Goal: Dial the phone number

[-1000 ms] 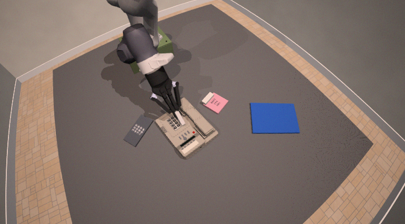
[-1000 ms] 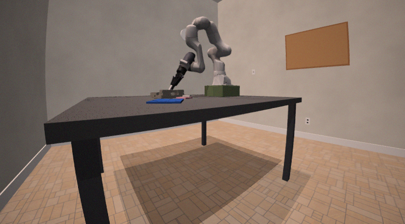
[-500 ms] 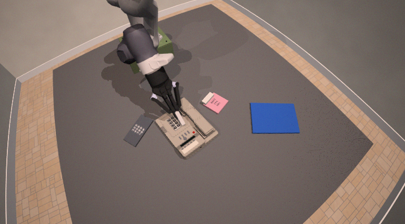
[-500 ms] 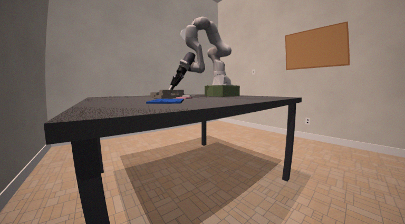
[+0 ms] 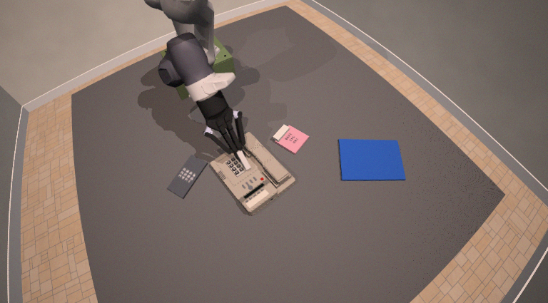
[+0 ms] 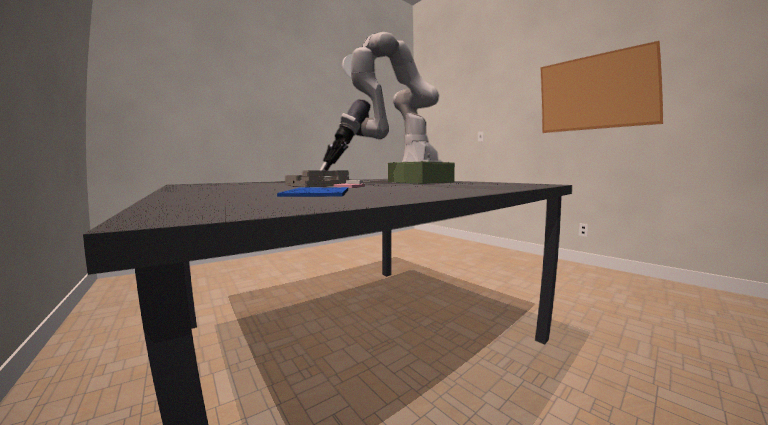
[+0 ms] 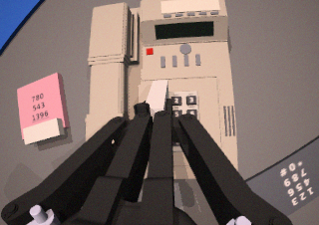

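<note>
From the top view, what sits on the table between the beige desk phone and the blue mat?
Only the pink sticky note, set back toward the robot's base. The direct stretch from the beige desk phone to the flat blue mat shows bare dark tabletop in the top view.

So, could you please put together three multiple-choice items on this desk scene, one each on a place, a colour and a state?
1. Where does the pink paper note lie relative to the beige desk phone in the top view?
A. up and to the right of it
B. on top of its keypad
C. below it, at the table's edge

2. What colour is the flat rectangular mat?
A. green
B. blue
C. red

3. How does the black two-finger gripper stand?
A. wide open
B. shut on the handset
C. shut on a small white object

Answers: 1 A, the note sits just beyond the handset side; 2 B, it shows plain blue in the top view; 3 C, the wrist view shows the fingers closed on a small white object above the keypad, with the handset in its cradle.
</note>
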